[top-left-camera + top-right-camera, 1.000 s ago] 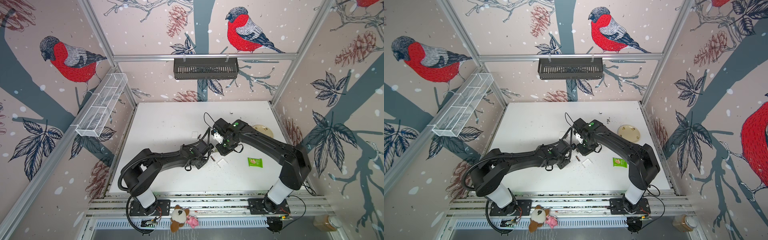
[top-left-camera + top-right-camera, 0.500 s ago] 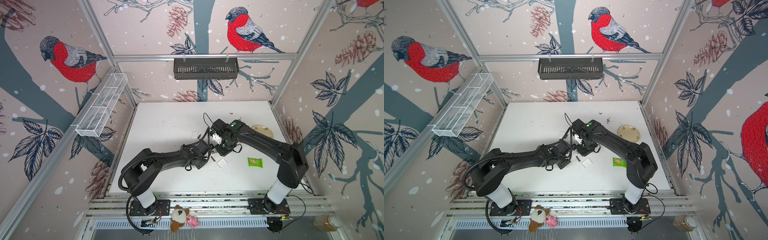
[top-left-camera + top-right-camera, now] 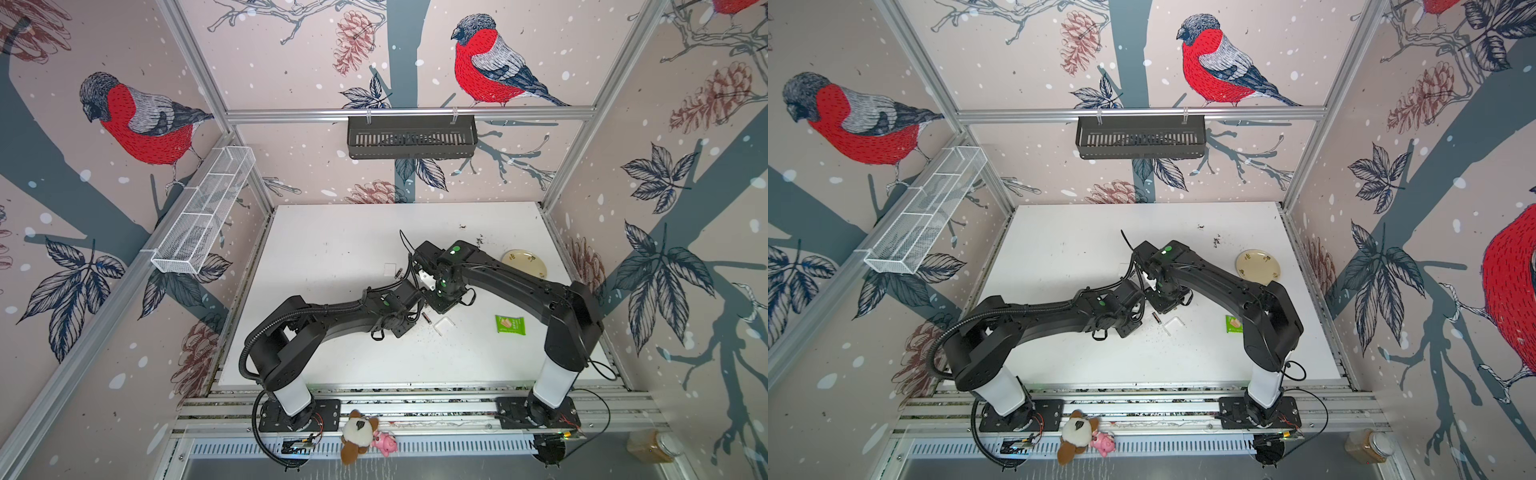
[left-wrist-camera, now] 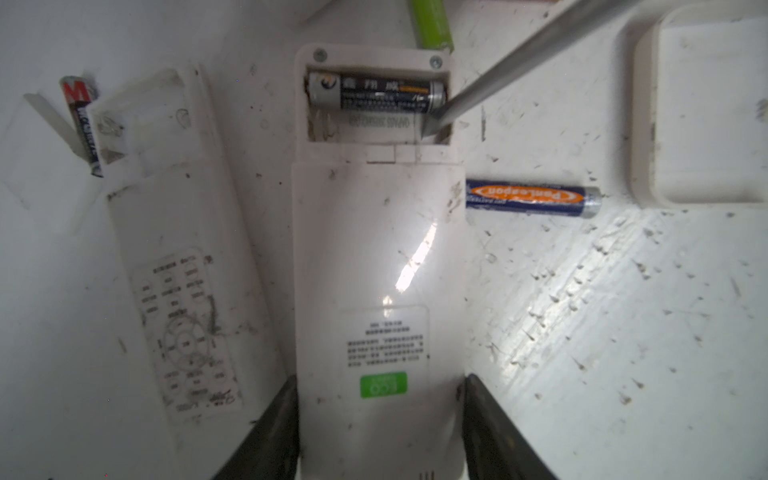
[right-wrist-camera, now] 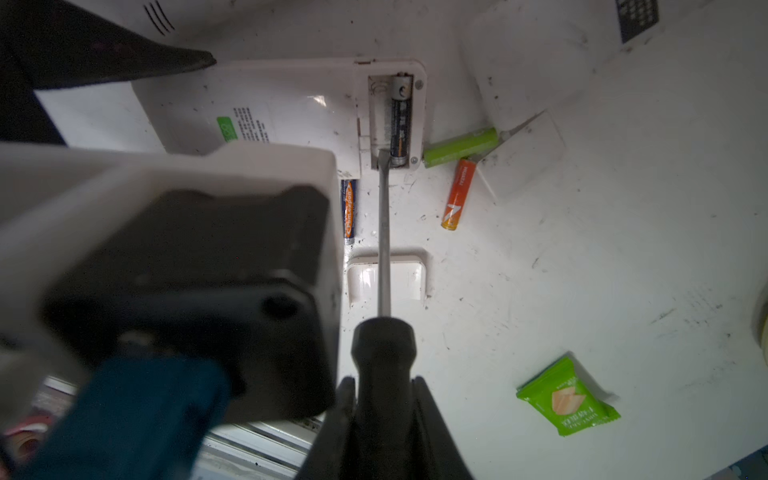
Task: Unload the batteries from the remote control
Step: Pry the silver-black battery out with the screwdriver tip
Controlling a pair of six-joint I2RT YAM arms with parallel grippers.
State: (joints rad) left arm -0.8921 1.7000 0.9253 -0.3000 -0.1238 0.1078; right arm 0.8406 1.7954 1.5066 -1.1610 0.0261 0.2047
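**One cell left in the bay, screwdriver tip in the slot beside it**

My left pincer (image 4: 380,386) is clamped on the remote control (image 4: 374,257), one finger on each long side near the labelled end. The remote lies back-up on the white surface (image 4: 602,332) with its battery bay open. A black battery (image 4: 376,96) with a gold band sits in the slot nearest the end of the case. The slot next to it is bare.

My right pincer (image 5: 382,388) is closed tight on the black handle of the screwdriver (image 5: 383,232). The steel shaft slants down into the bay, and its flat tip sits in the bare slot, right by one end of the black battery. Whether the tip touches that battery I cannot tell.

Other cells lie loose on the surface. A blue and orange battery (image 4: 530,197) lies just beside the remote's long edge. A lime green battery (image 5: 459,147) lies just off the bay end of the case. An orange-red battery (image 5: 457,195) lies near it, one end close to the green one. A white cover (image 5: 386,278) lies below the shaft, apart from the remote.

A second remote (image 4: 174,257) lies alongside the held one, key markings showing, with a black and red battery (image 4: 81,120) at its far end. A green snack packet (image 3: 510,324) and a plate (image 3: 524,262) sit further to my right
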